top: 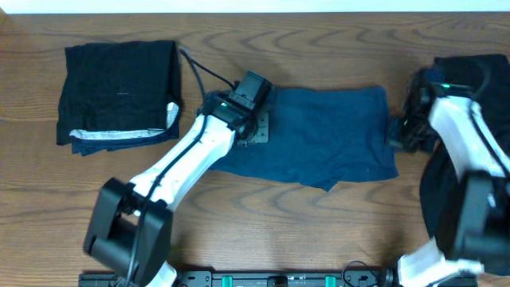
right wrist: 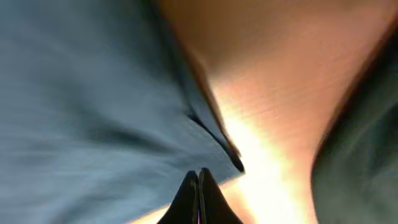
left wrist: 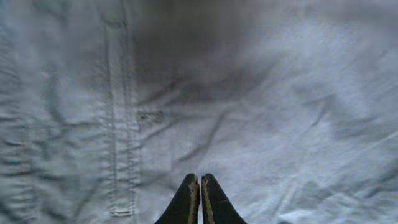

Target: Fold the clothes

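At centre frame, navy shorts (top: 319,131) lie flat. Both left tool (left wrist: 200,190) and right tool (right wrist: 199,190) pinched closed, nothing visibly gripped. Risk: closed tips skid, bunching cloth, not lifting it.

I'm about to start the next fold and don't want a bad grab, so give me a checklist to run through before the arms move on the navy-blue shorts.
1. Navy-blue fabric shorts spread flat on the wooden table: ok, light wrinkles only.
2. Left gripper over the shorts' left part, beside a seam: ok.
3. Left gripper holding cloth: cannot tell; jaws shut, no fabric seen between them.
4. Right gripper at the shorts' right edge: ok; jaws shut, grip cannot tell.
5. Folded black garment with silvery-white edge clear of the shorts: ok.
6. Black garment at right clear of the shorts: ok, bare wood between.
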